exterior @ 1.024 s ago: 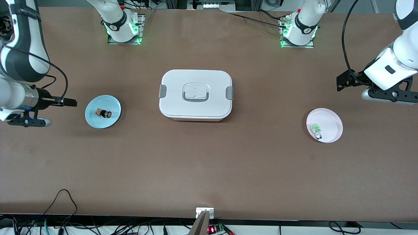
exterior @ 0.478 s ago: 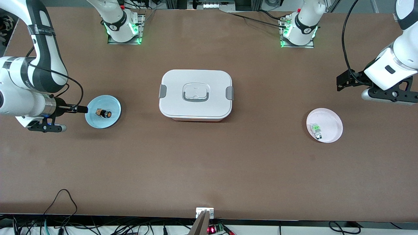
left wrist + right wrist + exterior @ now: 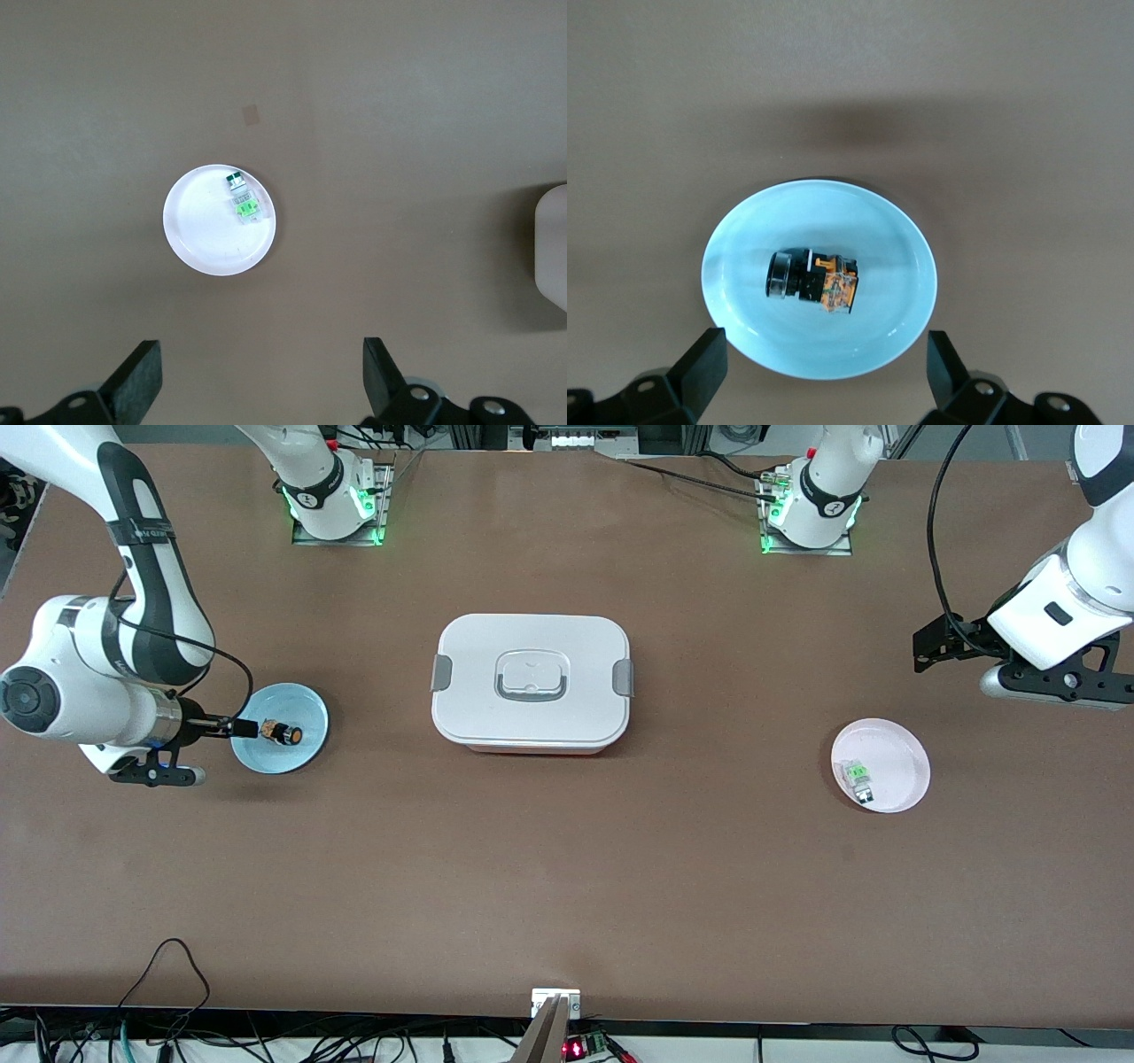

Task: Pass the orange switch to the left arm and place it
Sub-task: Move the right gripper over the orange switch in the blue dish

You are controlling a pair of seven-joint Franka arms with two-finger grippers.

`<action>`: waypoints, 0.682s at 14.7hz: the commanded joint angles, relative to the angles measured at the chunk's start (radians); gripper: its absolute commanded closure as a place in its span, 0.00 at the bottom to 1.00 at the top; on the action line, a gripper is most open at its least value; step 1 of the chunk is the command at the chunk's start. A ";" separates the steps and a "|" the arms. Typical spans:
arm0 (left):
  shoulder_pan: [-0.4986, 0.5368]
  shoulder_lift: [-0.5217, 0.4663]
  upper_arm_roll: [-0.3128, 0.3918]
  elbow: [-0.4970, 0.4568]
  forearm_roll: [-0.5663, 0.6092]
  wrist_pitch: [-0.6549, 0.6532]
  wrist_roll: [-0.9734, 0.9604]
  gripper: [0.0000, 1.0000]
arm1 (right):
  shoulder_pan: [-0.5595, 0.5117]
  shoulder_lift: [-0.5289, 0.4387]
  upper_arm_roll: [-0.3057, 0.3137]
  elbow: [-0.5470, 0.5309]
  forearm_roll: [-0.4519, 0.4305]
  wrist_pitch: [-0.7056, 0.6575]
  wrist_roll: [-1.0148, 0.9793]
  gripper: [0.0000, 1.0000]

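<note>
No legible brand, label or writing is found on any item. The box [image 3: 531, 682], white with grey side clips and a recessed handle, is positioned at the table's centre, between the two plates. A blue plate [image 3: 301, 755] is located toward the right arm's end of the table, and the orange switch [image 3: 283, 733] is laid on its side in it. A pink plate [image 3: 895, 755], holding a small clear-and-green switch [image 3: 858, 778], is located toward the left arm's end.

The right gripper [image 3: 824, 367] is held over the rim of the blue plate, with its fingers [image 3: 700, 367] spread wide and nothing gripped. In the right wrist view the orange switch [image 3: 812, 281] is seen apart from both fingers and untouched.

The left gripper [image 3: 261, 381] is held over bare table near the pink plate [image 3: 199, 243]; its fingers [image 3: 137, 381] are likewise spread wide and empty. The left arm is kept waiting.
</note>
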 commanded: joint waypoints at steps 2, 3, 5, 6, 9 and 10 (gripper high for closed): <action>-0.003 -0.007 -0.003 0.013 0.021 -0.019 -0.004 0.00 | 0.003 -0.003 0.032 -0.098 0.013 0.116 0.008 0.00; -0.001 -0.007 -0.003 0.015 0.021 -0.022 -0.002 0.00 | 0.003 -0.005 0.034 -0.132 0.013 0.165 0.008 0.00; -0.003 -0.007 -0.003 0.015 0.021 -0.031 -0.001 0.00 | 0.003 -0.003 0.034 -0.170 0.012 0.219 0.025 0.00; -0.003 -0.007 -0.003 0.015 0.021 -0.031 -0.001 0.00 | 0.003 -0.002 0.034 -0.172 0.012 0.222 0.027 0.00; -0.003 -0.007 -0.003 0.015 0.021 -0.042 0.002 0.00 | 0.004 0.003 0.034 -0.172 0.012 0.231 0.027 0.00; -0.003 -0.007 -0.002 0.015 0.021 -0.040 0.002 0.00 | 0.003 0.003 0.034 -0.178 0.012 0.242 0.027 0.00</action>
